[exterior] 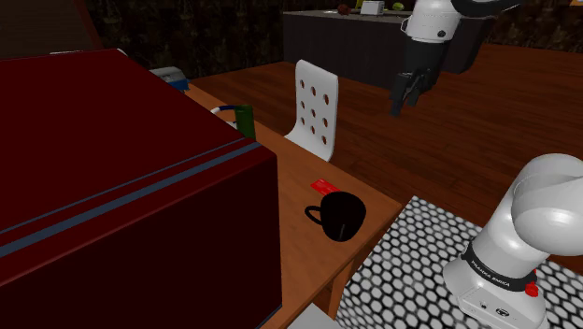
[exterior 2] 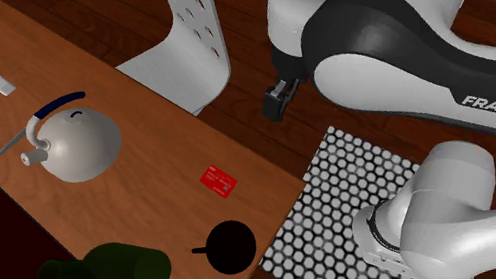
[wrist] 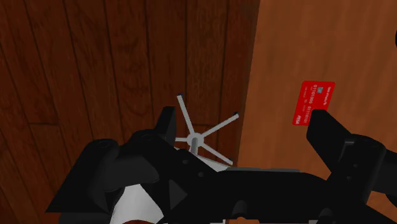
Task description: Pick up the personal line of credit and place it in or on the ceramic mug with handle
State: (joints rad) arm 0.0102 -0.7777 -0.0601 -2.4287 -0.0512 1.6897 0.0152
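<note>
Jaws spread, empty, at the shoulder view's upper right; the red card (exterior: 322, 186) lies down-left of them, seemingly just beside the mug (exterior: 342, 216)

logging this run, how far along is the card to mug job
Nothing done yet: the red card lies flat on the table, apart from the black mug. In hand: the gripper hangs open and empty off the table's edge. Left: grasp the card, carry it to the mug.
</note>
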